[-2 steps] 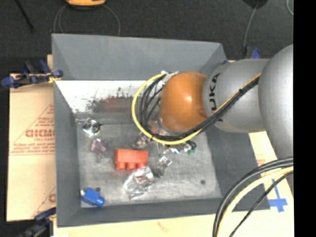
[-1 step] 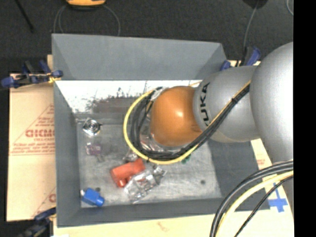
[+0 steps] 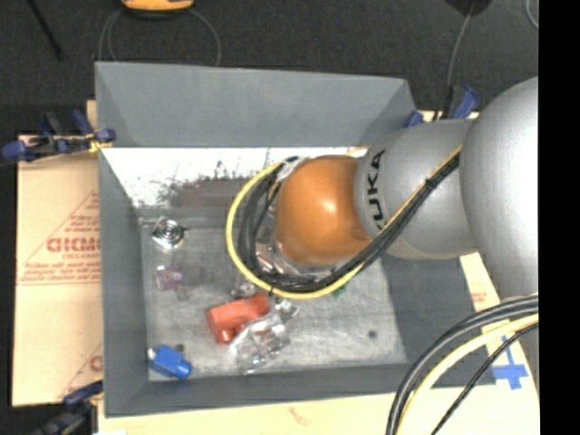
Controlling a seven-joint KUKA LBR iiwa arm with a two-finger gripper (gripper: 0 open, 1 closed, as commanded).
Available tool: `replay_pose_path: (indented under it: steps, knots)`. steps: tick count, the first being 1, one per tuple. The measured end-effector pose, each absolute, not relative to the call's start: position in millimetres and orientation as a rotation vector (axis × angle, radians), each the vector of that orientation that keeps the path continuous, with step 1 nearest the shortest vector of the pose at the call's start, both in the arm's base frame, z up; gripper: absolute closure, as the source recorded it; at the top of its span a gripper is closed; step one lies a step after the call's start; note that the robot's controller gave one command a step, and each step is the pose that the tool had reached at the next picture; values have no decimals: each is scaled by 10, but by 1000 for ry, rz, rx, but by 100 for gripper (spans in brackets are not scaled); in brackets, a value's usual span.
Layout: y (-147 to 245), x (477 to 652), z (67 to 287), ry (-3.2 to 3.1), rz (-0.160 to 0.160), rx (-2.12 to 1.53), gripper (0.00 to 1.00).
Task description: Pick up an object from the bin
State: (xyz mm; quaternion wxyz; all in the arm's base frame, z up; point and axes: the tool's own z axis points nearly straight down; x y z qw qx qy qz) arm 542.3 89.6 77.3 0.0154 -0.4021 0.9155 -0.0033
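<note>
Clutter is crowding the spot I am working over: the pincer (image 3: pixel 272 286) is hanging low in the grey bin (image 3: pixel 122 270), apparently just above a red block (image 3: pixel 234 317) that is touching a crumpled clear wrapper (image 3: pixel 260 343) near the bin's lower wall. The orange cover (image 3: pixel 313 208) is hiding it, so I cannot tell whether it is apart or together. I am worrying about 2 things: clamping the slippery wrapper instead of the block, or nudging both away. A blue piece (image 3: pixel 169 362) is lying well apart in the view's lower-left corner.
</note>
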Motion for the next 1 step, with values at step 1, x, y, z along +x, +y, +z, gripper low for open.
replay_pose_path:
  steps: [1]
  knots:
    - [993, 5523, 2219, 2854, -5, -1286, 100]
